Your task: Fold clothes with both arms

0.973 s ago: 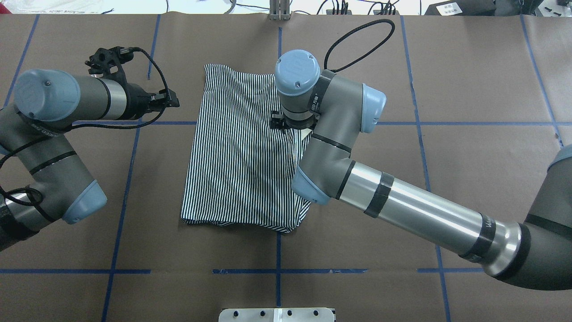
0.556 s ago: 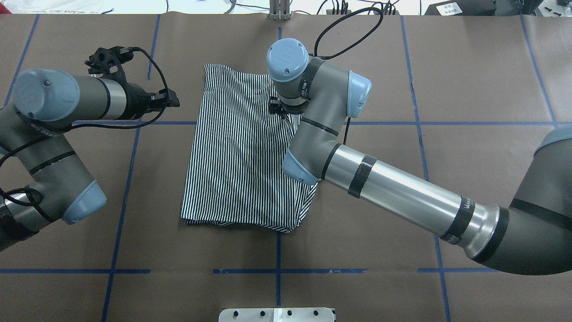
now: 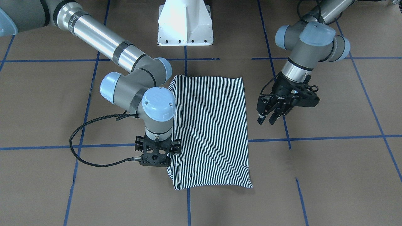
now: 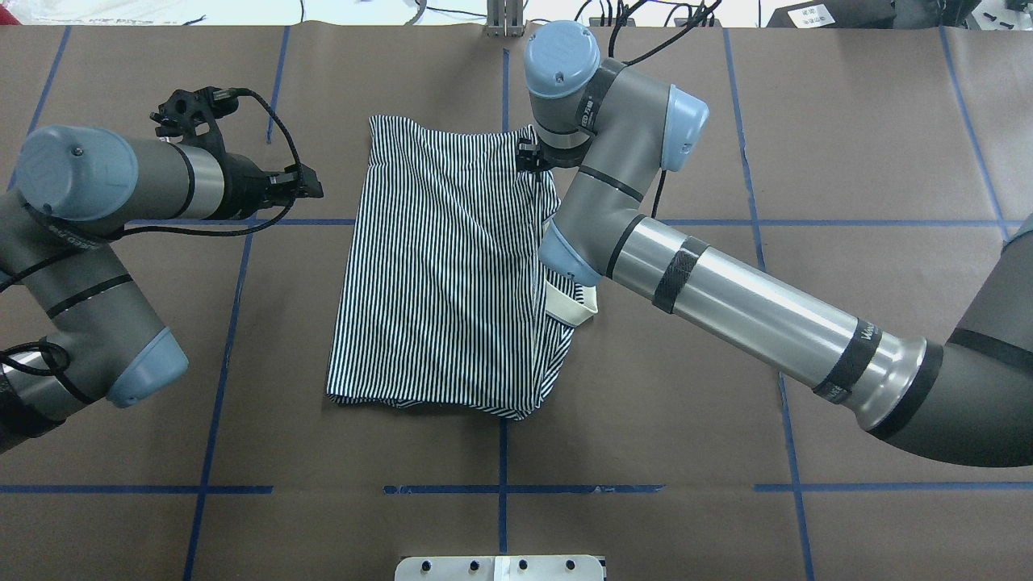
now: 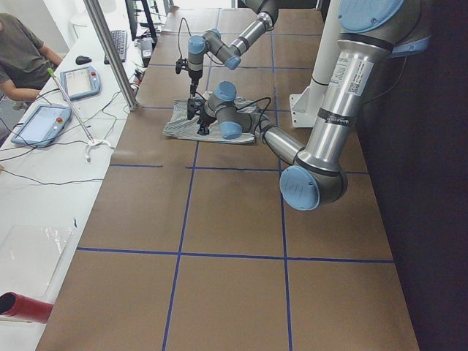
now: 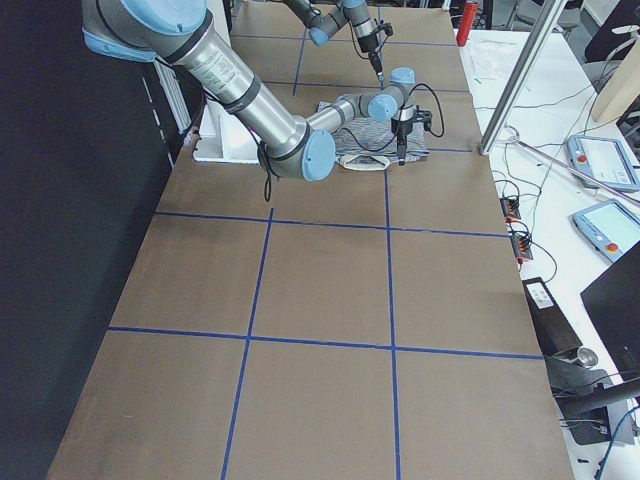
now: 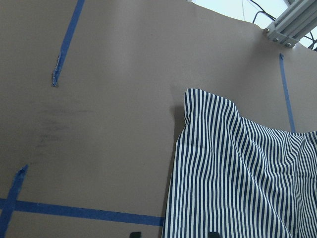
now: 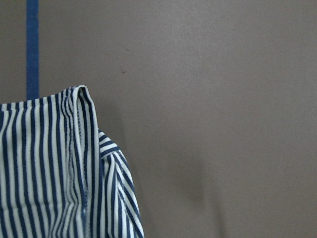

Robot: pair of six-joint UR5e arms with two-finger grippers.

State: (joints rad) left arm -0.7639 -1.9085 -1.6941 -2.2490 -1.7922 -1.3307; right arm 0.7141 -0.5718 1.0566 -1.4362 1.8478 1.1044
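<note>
Striped shirt (image 4: pixel 436 274) folded flat on table (image 4: pixel 847 121), frame centre. Soft, light, limp: pinch at hem corners. Empty left hand (image 3: pixel 266 121) gapes beside it. At shirt's edge, right hand (image 3: pixel 156 158): fingers open, holding nothing.

Both arms have matte grey jointed housings with rounded light blue caps (image 4: pixel 562 58) dotted with small screws. The right arm (image 4: pixel 750 315) has a polished silver tube ringed by black bands (image 4: pixel 676 270) and small white lettering. The left arm (image 4: pixel 105 177) shows a shorter silver collar. A black braided cable (image 3: pixel 100 165) runs to the right wrist. The left end effector (image 3: pixel 266 121) is black and two-fingered. The pedestal (image 3: pixel 185 22) is white.
</note>
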